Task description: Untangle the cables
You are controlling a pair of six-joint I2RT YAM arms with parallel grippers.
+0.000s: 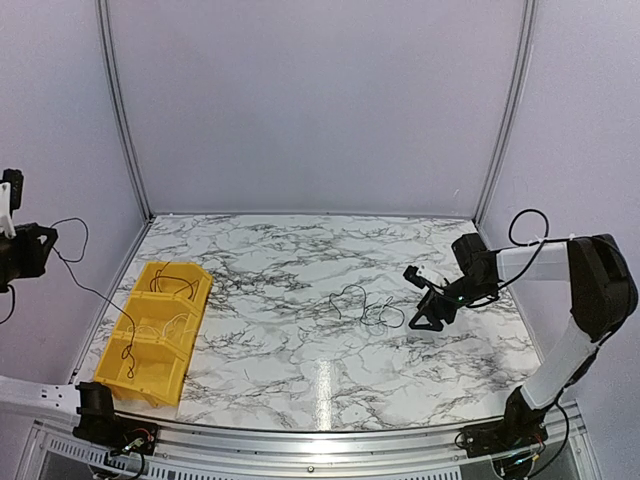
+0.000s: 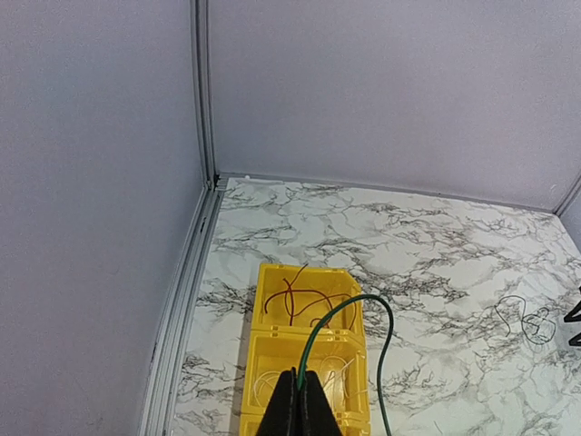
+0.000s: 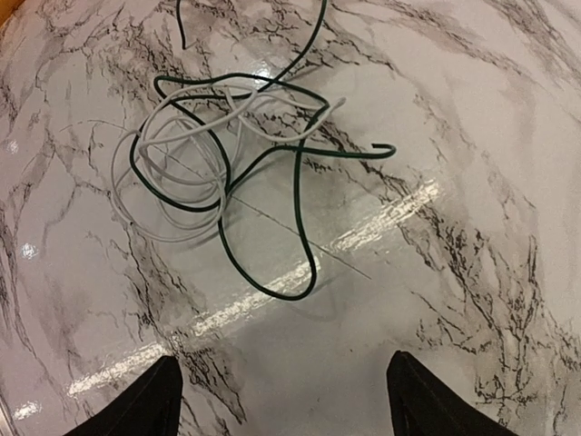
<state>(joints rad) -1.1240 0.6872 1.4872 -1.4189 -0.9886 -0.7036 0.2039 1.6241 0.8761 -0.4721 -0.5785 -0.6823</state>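
Left fingers (image 2: pixel 282 411) together, right fingers (image 3: pixel 136 406) wide apart.

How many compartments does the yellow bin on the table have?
3, in a row along the yellow bin: the far compartment nearest the back wall, the middle compartment, and the near compartment closest to the arm bases. None appears hidden.

No lettering, label, brand mark or number can be read anywhere on the marble-patterned table (image 1: pixel 300 250), the yellow bin (image 1: pixel 152 393) or the cables (image 1: pixel 365 308).
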